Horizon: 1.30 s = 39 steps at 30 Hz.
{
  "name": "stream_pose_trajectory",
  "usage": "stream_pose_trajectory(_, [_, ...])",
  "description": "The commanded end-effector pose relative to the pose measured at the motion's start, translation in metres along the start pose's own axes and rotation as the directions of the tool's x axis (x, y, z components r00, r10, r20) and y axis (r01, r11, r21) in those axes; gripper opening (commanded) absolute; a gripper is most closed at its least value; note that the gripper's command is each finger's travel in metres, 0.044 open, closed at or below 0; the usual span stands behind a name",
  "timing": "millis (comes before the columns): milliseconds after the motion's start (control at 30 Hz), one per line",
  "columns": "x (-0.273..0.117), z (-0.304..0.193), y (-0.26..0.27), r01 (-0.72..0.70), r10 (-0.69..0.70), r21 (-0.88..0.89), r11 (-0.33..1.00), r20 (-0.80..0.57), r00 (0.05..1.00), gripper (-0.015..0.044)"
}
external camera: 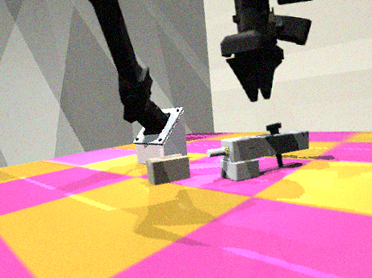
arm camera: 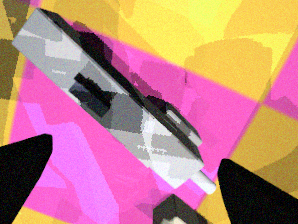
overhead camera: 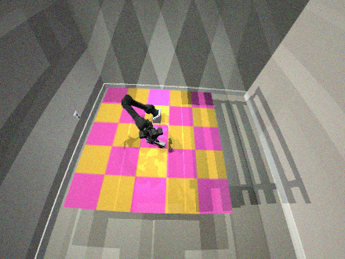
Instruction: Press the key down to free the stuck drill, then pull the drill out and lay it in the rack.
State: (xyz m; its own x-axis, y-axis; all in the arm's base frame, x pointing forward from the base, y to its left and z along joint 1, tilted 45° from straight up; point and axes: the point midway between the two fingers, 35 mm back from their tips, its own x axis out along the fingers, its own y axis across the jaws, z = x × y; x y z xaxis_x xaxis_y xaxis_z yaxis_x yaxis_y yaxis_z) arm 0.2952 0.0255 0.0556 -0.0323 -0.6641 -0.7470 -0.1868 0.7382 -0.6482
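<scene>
A long grey bar (external camera: pixel 258 146) (arm camera: pixel 165 152) rests on a low block (external camera: pixel 241 170), slightly above the floor. The black key (external camera: pixel 273 127) (arm camera: pixel 92 95) sits in its top, and a dark stem shows beneath the bar. The drill, a pale rod (external camera: pixel 215 152) (arm camera: pixel 204 182), sticks out of the bar's end; the rest is hidden. A small grey-brown block (external camera: pixel 167 171), perhaps the rack, stands on the floor beyond the drill's end. My gripper (external camera: pixel 260 99) (arm camera: pixel 137 155) is open and empty, well above the bar, its fingers spread on either side in the wrist view.
The arm's base (external camera: pixel 164 128) has a white plate and stands behind the small block. The arm (overhead camera: pixel 135 111) reaches over the pink and yellow checkered floor (overhead camera: pixel 149 194). Grey walls with patterned shadows surround the floor.
</scene>
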Motion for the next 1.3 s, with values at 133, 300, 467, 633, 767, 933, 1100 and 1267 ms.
stream_pose_trajectory(133, [0.040, -0.046, -0.062, 0.016, -0.023, -0.606, 0.795, -0.003, 1.000, 0.0440])
stream_pose_trajectory(300, [0.050, -0.060, -0.075, 0.018, -0.035, -0.726, 0.688, -0.009, 0.999, 0.0440])
stream_pose_trajectory(467, [0.059, -0.074, -0.085, 0.013, -0.048, -0.819, 0.573, -0.017, 0.999, 0.0440])
stream_pose_trajectory(633, [0.059, -0.075, -0.085, 0.013, -0.048, -0.821, 0.570, -0.018, 0.999, 0.0440])
stream_pose_trajectory(767, [0.059, -0.075, -0.085, 0.013, -0.048, -0.821, 0.570, -0.018, 0.999, 0.0440])
stream_pose_trajectory(933, [0.059, -0.075, -0.085, 0.013, -0.048, -0.821, 0.570, -0.018, 0.999, 0.0440])
stream_pose_trajectory(1100, [0.059, -0.075, -0.085, 0.013, -0.048, -0.821, 0.570, -0.018, 0.999, 0.0440])
stream_pose_trajectory(1267, [0.059, -0.075, -0.085, 0.013, -0.048, -0.821, 0.570, -0.018, 0.999, 0.0440])
